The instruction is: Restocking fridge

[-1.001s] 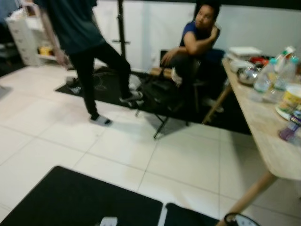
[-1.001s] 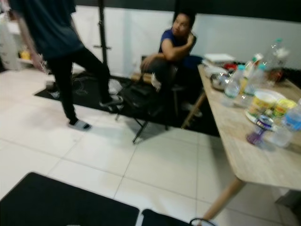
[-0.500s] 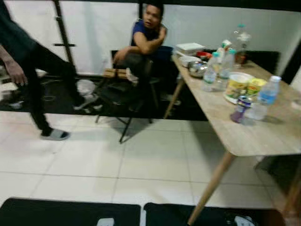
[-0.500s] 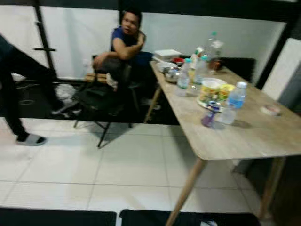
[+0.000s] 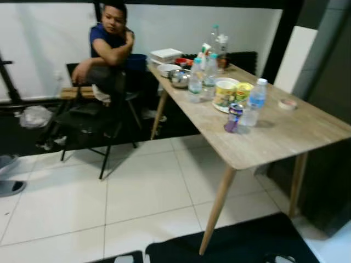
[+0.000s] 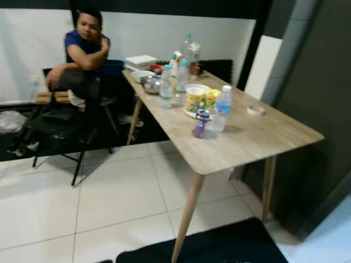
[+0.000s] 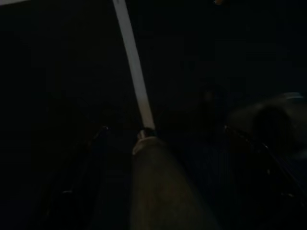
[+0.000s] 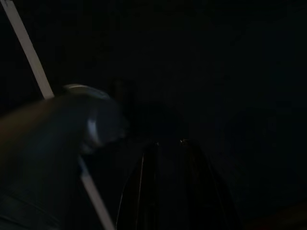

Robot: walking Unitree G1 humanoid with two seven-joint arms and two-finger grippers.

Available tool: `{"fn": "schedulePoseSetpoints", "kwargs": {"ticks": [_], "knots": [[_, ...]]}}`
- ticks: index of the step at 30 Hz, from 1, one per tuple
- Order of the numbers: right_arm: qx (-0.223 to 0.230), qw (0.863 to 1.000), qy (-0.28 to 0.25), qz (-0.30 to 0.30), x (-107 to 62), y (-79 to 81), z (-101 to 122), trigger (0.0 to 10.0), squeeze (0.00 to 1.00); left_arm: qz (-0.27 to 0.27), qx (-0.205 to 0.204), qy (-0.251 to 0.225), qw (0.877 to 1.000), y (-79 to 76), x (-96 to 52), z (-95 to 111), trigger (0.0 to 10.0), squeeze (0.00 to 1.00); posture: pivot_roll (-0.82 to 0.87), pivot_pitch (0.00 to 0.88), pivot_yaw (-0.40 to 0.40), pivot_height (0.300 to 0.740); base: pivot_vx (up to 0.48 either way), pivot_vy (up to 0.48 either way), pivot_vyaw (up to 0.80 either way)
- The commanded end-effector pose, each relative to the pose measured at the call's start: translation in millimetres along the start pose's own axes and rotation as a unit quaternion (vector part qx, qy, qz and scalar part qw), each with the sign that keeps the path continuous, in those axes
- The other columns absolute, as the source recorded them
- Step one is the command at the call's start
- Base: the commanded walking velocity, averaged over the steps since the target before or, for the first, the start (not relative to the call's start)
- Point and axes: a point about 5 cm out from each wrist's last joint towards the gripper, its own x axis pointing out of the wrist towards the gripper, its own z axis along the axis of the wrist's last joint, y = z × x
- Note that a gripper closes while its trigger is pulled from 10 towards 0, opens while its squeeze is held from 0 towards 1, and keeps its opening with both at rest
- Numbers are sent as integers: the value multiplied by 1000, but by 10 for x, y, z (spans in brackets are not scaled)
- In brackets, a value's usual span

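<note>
Bottles [image 5: 256,94] and tubs [image 5: 224,93] for the fridge stand grouped on the wooden table [image 5: 285,134] at the right, a purple can [image 5: 234,116] just beside a clear bottle. A person [image 5: 109,41] sits on a chair at the table's far end. Both wrist views are too dark to tell how either gripper's fingers stand.

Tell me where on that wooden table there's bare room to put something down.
The table's near end is bare, from the purple can and the blue-capped bottle out to the rounded corner. The right edge past the tape roll is free too. The far end is crowded: bottles, yellow tubs, metal bowl, white box.
</note>
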Motion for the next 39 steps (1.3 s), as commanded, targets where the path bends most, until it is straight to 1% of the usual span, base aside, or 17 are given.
{"fn": "schedulePoseSetpoints", "kwargs": {"ticks": [1, 16, 20, 33, 35, 39], "knots": [[5, 1000, 5, -5, -8, -27, -37, 10000, 0, 1, -4, -2, 1000, 2, 4, 28, 10000, 0, -85, 0, 20, 740, 0, 0, -775], [5, 1000, 6, -9, -14, -53, -55, 10000, 0, -2, -1, 4, 1000, -26, 9, 6, 10000, 0, -92, 0, 19, 740, 0, 0, -775], [4, 1000, 5, -9, -15, -59, -46, 10000, 0, -6, -10, 2, 1000, -44, 13, 12, 10000, 0, -90, 0, 14, 740, 0, 0, -773], [5, 1000, 0, -8, -12, -47, -29, 10000, 0, 1, -11, 0, 1000, -5, 3, 4, 10000, 0, -90, 0, 21, 740, 0, 0, -773], [-2, 1000, 0, -10, -12, -51, -23, 10000, 0, 1, -9, 1, 1000, -2, 2, 4, 10000, 0, -90, 0, 21, 740, 0, 0, 0], [3, 1000, -5, -8, -10, -43, -14, 10000, 0, 1, -8, 0, 1000, 1, 1, 4, 10000, 0, -89, 0, 20, 740, 0, 0, 0]]}}
